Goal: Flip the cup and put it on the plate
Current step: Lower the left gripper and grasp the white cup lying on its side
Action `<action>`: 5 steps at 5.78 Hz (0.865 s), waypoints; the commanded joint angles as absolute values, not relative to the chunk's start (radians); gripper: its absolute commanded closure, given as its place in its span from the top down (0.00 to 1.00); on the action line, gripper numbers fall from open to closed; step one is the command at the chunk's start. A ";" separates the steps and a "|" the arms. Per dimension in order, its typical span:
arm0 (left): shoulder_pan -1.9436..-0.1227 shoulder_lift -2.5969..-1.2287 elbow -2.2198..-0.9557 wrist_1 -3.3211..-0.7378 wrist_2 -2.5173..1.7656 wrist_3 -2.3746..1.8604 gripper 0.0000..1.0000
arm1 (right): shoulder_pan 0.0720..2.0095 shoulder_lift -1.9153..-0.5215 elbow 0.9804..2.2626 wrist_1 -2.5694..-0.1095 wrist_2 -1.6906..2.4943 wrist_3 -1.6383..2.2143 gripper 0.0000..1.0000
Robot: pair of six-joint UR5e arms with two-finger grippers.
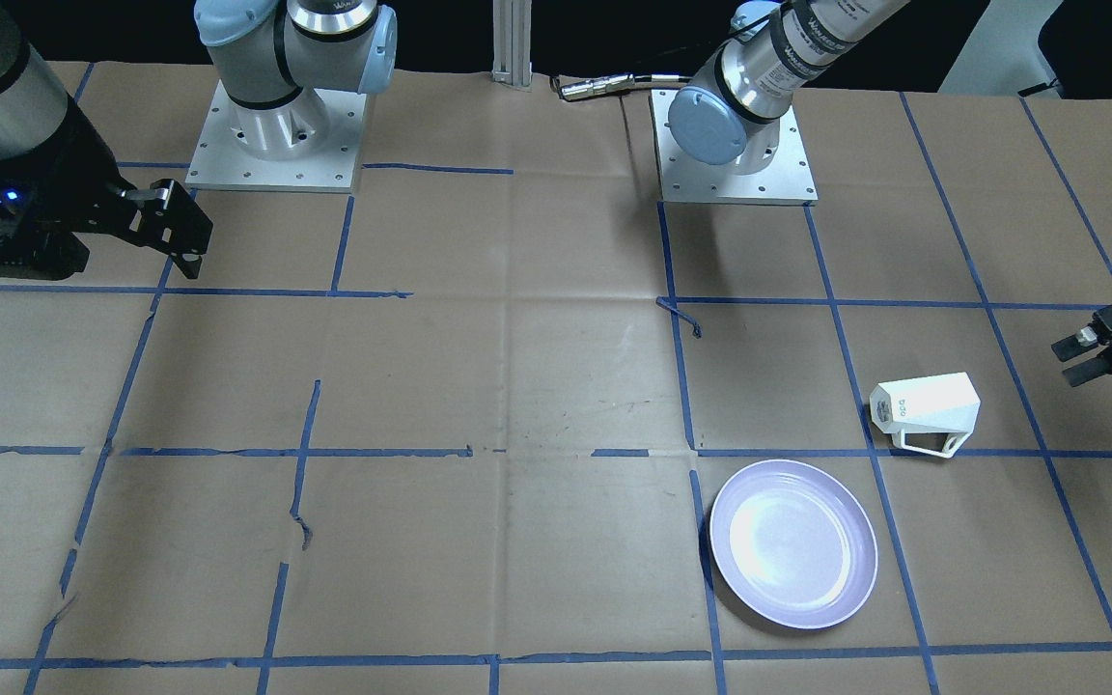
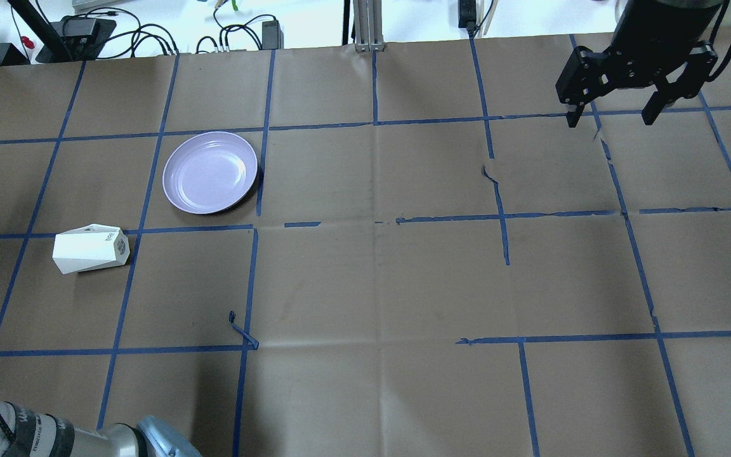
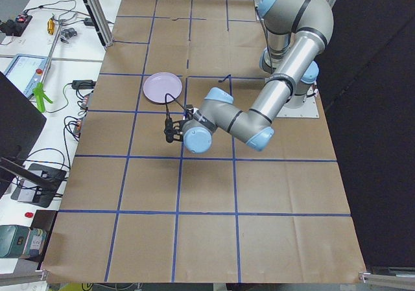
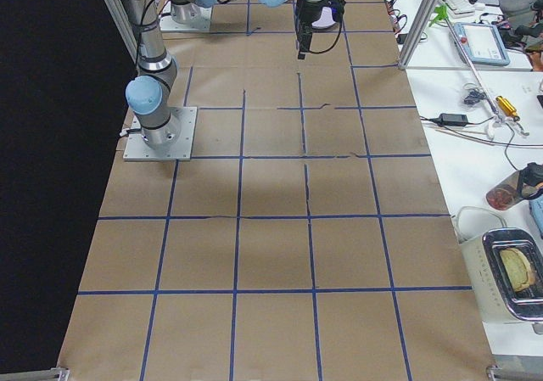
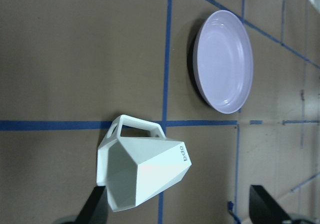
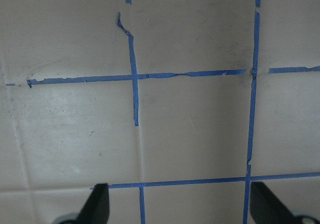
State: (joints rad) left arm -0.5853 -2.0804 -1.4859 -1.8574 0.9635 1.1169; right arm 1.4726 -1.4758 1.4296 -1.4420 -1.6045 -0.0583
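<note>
Cup (image 1: 925, 410) lies on its side ahead of the left gripper (image 1: 1066, 363), mouth toward its fingers, handle on the plate side, and nothing touches it. Those fingers stand apart, short of the cup. Plate (image 1: 793, 543) sits beyond the cup, near but not touching. Right gripper (image 2: 610, 120) hangs well apart from both, fingers spread wide above the table (image 2: 372, 285).
</note>
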 commanded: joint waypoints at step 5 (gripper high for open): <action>-0.575 -2.376 -1.468 -2.299 0.761 1.581 0.99 | 1.473 -1.476 1.430 -1.442 -1.605 -0.058 1.00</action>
